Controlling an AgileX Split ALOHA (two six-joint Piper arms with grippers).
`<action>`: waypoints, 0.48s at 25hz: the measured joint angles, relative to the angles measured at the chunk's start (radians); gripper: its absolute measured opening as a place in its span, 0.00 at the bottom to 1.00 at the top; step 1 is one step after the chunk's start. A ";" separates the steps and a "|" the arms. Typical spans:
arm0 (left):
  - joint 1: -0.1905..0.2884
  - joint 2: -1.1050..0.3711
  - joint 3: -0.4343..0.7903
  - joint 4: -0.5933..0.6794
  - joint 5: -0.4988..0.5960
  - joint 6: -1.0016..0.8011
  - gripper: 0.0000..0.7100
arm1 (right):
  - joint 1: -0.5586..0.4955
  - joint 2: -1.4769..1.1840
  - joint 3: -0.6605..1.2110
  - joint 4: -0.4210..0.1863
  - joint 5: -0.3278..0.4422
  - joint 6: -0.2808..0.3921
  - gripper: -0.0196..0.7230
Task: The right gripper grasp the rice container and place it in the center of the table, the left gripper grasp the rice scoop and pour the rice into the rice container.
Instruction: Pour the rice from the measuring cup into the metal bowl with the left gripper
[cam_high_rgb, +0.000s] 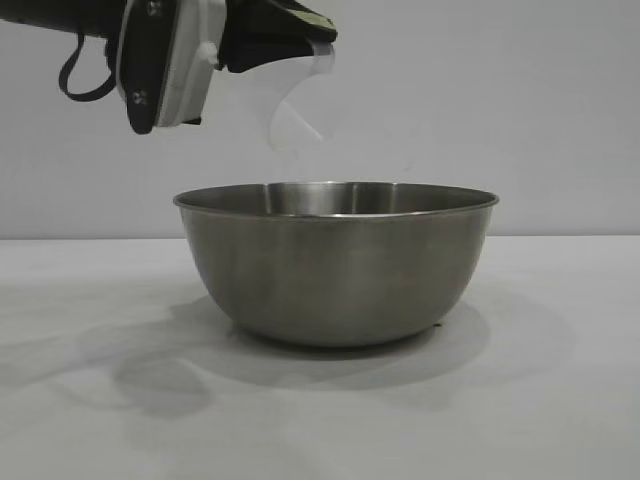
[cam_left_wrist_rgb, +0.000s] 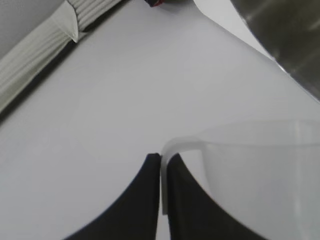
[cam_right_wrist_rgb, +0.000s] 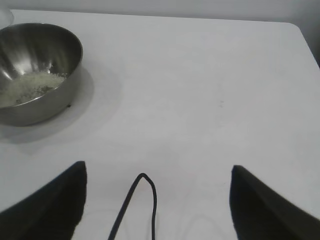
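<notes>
Rice container (cam_high_rgb: 336, 265), a round stainless-steel bowl, stands upright at the centre of the exterior frame on the white table (cam_high_rgb: 560, 400), nothing between it and the camera. At upper left of that frame the left gripper (cam_high_rgb: 300, 40) hangs above the bowl's left rim, clenched on the loop handle of the rice scoop (cam_high_rgb: 300, 100), a clear plastic cup tilted over the bowl. In the left wrist view the two black fingers (cam_left_wrist_rgb: 135, 200) pinch the thin handle strip, the scoop (cam_left_wrist_rgb: 260, 175) at lower right, the bowl's steel wall (cam_left_wrist_rgb: 290, 45) at upper right, and a ribbed pale strip (cam_left_wrist_rgb: 45, 50) at upper left. Only the right wrist view looks into the bowl (cam_right_wrist_rgb: 35, 70), at its upper left: white rice (cam_right_wrist_rgb: 30, 87) lies inside. The right gripper (cam_right_wrist_rgb: 157, 200) stands released, well apart from the bowl, a black cable (cam_right_wrist_rgb: 135, 205) between its fingers.
</notes>
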 joint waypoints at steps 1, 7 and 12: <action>0.000 0.000 0.000 0.002 0.000 0.014 0.00 | 0.000 0.000 0.000 0.000 0.000 0.000 0.74; 0.000 0.000 0.000 0.004 0.000 0.026 0.00 | 0.000 0.000 0.000 0.003 0.000 0.000 0.74; 0.000 0.000 0.000 0.004 0.000 0.022 0.00 | 0.000 0.000 0.000 0.003 0.000 0.000 0.74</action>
